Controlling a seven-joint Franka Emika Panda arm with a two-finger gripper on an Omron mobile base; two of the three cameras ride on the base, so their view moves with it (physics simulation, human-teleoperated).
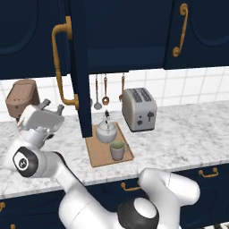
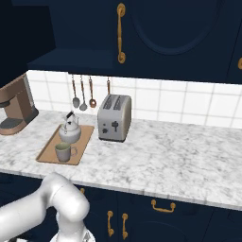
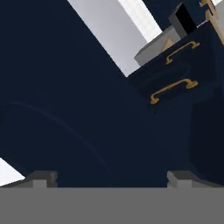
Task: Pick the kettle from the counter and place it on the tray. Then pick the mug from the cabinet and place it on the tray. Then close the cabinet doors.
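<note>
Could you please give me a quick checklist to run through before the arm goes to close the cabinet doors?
1. Squat silvery kettle on the flat light-brown wooden tray: ok.
2. Pale grey-green mug on the tray: ok.
3. Two-finger gripper open and holding nothing: ok.
4. Tall navy cabinet door with the brass bar handle closed: not ok, it stands open.
5. Gripper touching that door: cannot tell.

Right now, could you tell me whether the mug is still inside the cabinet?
No, the mug stands on the tray beside the kettle.
</note>
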